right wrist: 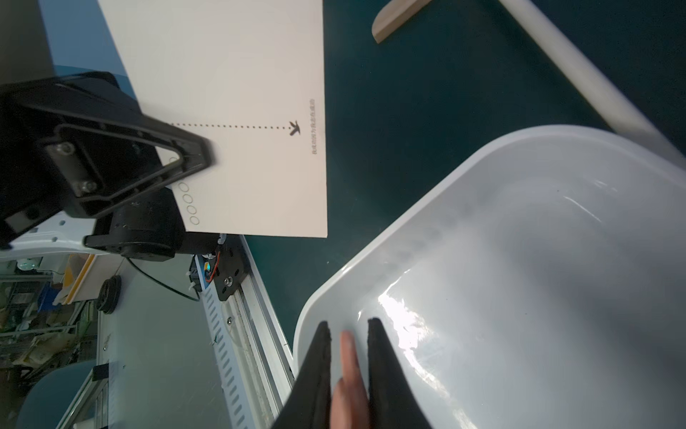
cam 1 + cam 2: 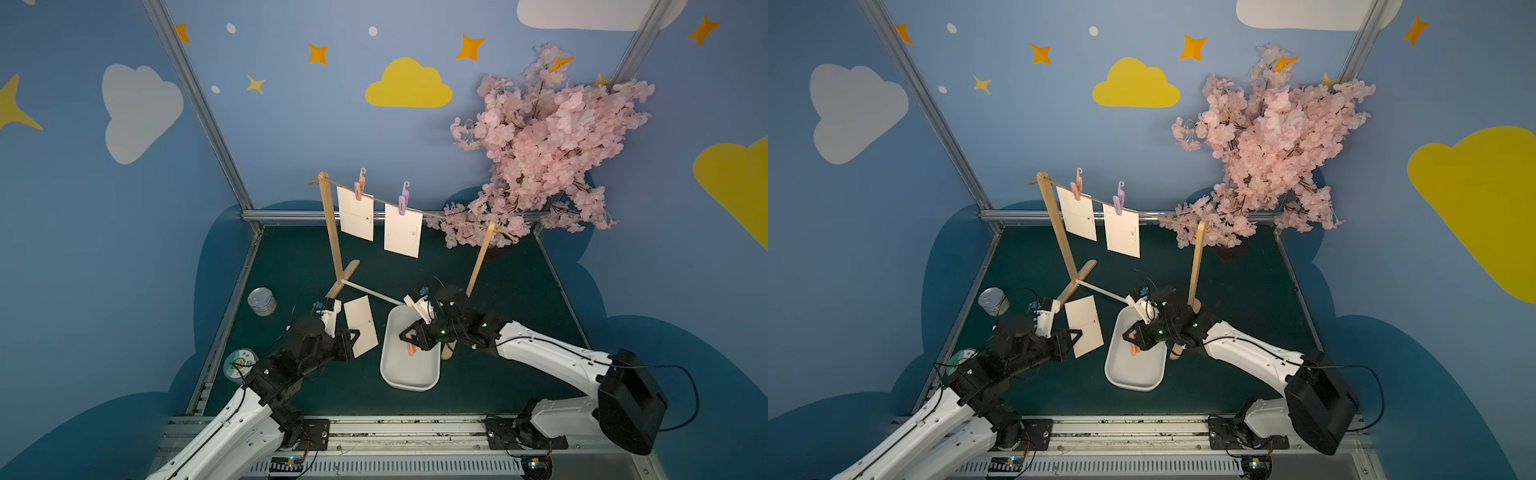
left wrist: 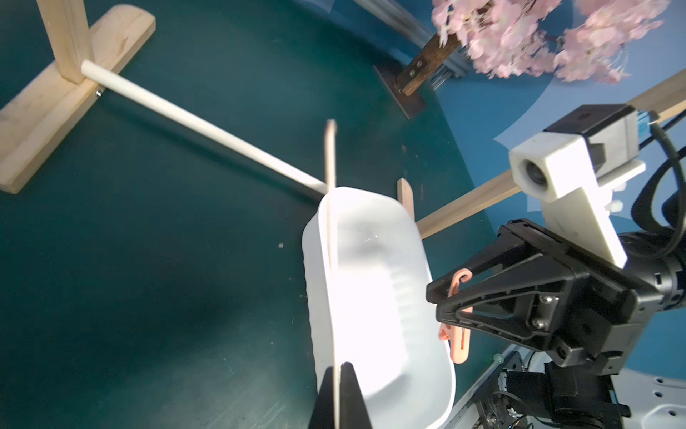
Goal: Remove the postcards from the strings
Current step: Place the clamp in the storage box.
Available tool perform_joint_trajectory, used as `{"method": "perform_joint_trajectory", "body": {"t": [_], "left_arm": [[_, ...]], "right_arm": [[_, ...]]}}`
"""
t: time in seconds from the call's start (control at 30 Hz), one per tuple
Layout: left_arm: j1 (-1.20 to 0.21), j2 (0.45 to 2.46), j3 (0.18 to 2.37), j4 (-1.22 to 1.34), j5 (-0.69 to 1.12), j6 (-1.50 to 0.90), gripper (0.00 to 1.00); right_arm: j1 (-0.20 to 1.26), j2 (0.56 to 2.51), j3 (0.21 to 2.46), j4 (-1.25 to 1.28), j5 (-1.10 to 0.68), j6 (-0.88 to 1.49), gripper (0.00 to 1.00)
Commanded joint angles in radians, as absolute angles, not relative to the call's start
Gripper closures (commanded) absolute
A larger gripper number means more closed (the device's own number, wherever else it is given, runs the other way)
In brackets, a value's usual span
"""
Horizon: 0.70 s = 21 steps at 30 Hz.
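Left gripper [image 2: 356, 333] pinches postcard [image 2: 362, 322] edge | right gripper [image 2: 404, 335] holds clothespin [image 2: 411, 351] above tray [image 2: 409, 388]

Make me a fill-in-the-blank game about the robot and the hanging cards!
1. The number of postcards hanging on the string is ____.
2. The left gripper has its jaws shut on a loose ____.
3. The right gripper has its jaws shut on a clothespin coloured ____.
Missing words: two; postcard; pink.
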State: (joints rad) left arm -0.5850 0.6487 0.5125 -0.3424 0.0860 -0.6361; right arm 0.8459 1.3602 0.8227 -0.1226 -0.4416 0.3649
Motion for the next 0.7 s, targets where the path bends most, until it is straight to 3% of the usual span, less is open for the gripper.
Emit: {"method": "perform_joint_trajectory", "body": {"t": [0.0,0.43,0.67], "left_arm": [[-0.583,0.684,0.503,-0.289,0.077,-0.639,0.97],[-0.564,0.711,0.356,-0.164,0.055,-0.696,0.95],[-0.548,0.727,0.331,-0.153,0.054,-0.700,0.88]], "right_arm": [[0.851,1.381,0.833,-0.070,-0.432,0.391,1.00],[0.850,1.491,0.842,-0.118,-0.342,0.380,1.00],[0.850,1.512,0.839,-0.114,-0.321,0.377,0.99]]}}
